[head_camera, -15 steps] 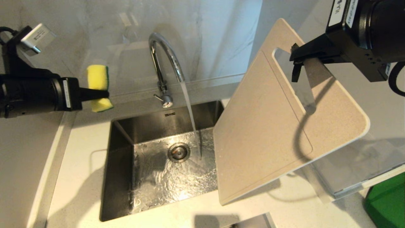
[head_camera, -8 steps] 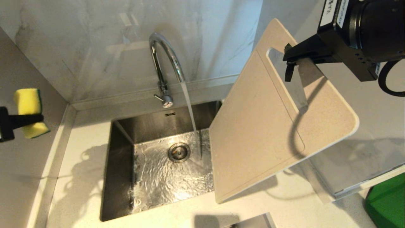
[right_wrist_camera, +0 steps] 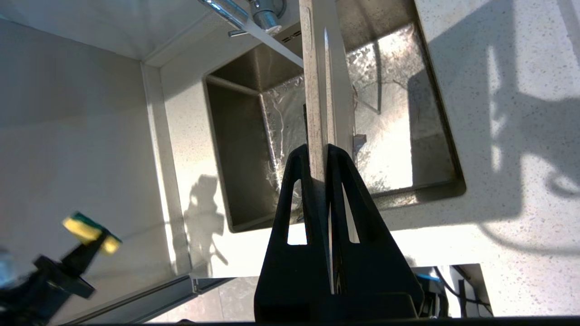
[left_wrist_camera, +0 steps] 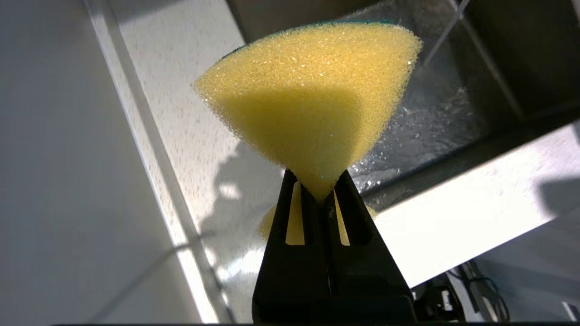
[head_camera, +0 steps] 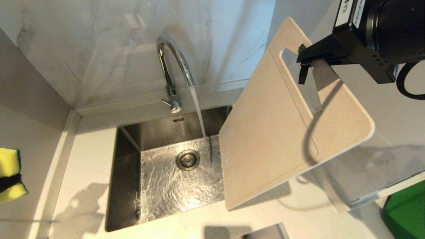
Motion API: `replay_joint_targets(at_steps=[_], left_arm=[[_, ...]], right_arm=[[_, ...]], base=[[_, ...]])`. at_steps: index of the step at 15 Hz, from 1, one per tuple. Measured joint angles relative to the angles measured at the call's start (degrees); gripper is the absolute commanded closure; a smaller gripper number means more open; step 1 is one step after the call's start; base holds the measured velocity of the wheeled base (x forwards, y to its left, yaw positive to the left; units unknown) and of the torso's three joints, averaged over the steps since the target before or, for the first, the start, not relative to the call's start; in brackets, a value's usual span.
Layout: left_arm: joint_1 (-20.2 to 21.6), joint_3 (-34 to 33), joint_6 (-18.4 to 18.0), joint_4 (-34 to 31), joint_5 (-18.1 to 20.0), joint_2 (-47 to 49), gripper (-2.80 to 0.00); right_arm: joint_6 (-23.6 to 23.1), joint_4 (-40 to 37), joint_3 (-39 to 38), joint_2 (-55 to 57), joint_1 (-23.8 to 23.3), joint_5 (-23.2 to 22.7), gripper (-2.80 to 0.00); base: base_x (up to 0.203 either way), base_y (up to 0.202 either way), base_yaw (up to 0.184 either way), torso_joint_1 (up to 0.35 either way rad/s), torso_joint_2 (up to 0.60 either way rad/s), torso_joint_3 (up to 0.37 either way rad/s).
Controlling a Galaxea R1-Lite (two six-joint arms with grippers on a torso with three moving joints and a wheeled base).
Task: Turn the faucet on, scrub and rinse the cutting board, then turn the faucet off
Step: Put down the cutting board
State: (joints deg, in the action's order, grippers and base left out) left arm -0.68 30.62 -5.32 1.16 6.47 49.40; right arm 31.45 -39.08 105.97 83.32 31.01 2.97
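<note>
Water runs from the chrome faucet (head_camera: pixel 172 53) into the sink (head_camera: pixel 127 172). My right gripper (head_camera: pixel 303 64) is shut on the handle-slot end of the cream cutting board (head_camera: pixel 272 139). The board hangs tilted over the sink's right side, its lower edge just right of the stream. In the right wrist view the board (right_wrist_camera: pixel 317 90) shows edge-on between the jaws of the right gripper (right_wrist_camera: pixel 318 156). My left gripper (head_camera: pixel 10 182) is at the far left edge of the head view, away from the sink. It is shut on a yellow and green sponge (left_wrist_camera: pixel 312 99), pinched at its middle.
The faucet's small lever (head_camera: pixel 172 104) sticks out at its base behind the sink. A marble wall rises behind the counter and a side wall (head_camera: pixel 30 109) on the left. A green object (head_camera: pixel 405 212) sits at the right front corner.
My left arm has drawn back with the sponge, from beside the faucet down to the left edge of the head view. The board has shifted slightly left. The water keeps running.
</note>
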Motion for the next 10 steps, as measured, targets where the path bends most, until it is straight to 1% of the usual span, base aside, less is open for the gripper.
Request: replay_joint_targets(at_steps=[3,4,7,10], left_arm=[[0.05,-9.87,0.74,5.36,-3.78,-4.93,0.00],[0.02,-12.61,0.71,6.29,-4.17,-6.77,0.00],[0.00,-19.80,0.09,6.55,-3.02,-13.78,0.00],[-0.02,-25.05,-0.17,3.76,-2.57,-22.19,0.00]], right_arm=[[-0.09,0.29,0.01,0.09,0.01,0.08,0.00],[-0.12,0.28,0.01,0.06,0.01,0.09,0.00],[-0.11,0.25,0.12,-0.13,0.01,0.18,0.00],[-0.06,0.17,0.12,-0.20,0.01,0.18,0.00]], base=[[0.000,0.000,0.000,0.000,0.00,0.000],[0.000,0.000,0.000,0.000,0.00,0.000],[0.000,0.000,0.000,0.000,0.00,0.000],[0.000,0.000,0.000,0.000,0.00,0.000]])
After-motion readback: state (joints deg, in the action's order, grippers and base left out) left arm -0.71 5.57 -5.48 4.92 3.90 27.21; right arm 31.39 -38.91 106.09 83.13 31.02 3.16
